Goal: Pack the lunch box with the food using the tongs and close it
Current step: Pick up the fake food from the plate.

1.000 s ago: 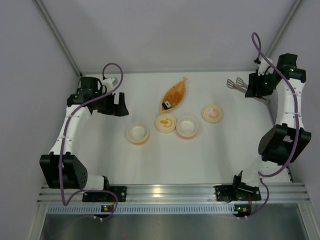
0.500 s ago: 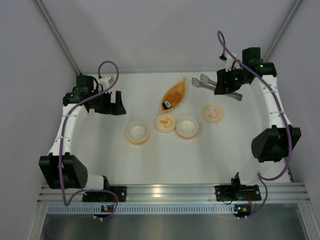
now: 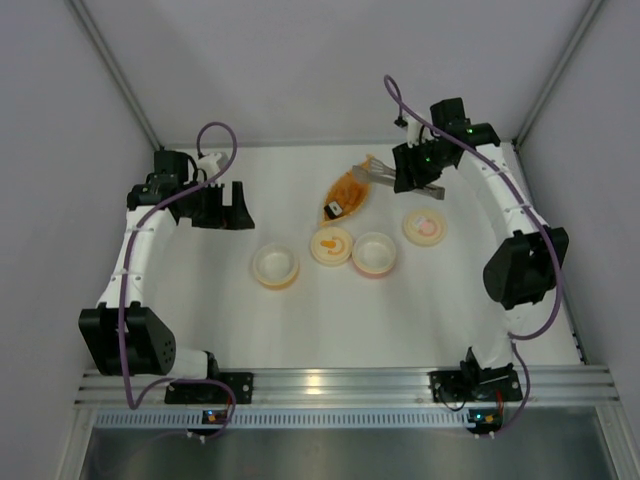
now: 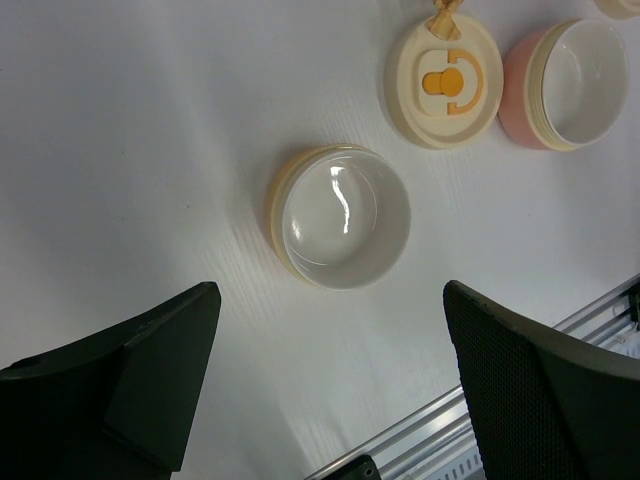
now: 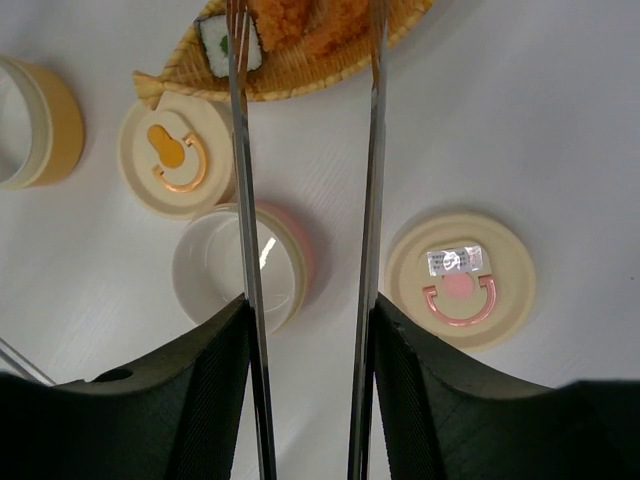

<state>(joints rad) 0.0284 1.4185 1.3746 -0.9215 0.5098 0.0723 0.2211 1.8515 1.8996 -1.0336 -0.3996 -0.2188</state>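
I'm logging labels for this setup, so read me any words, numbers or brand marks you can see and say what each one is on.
White sticker on the cream lid with the pink handle: a few printed lines, too small and blurred to read.
No other text, number or logo shows in any view.

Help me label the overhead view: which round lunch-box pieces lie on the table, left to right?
yellow-sided round bowl → cream round lid with orange handle → pink-sided round bowl → cream round lid with pink handle
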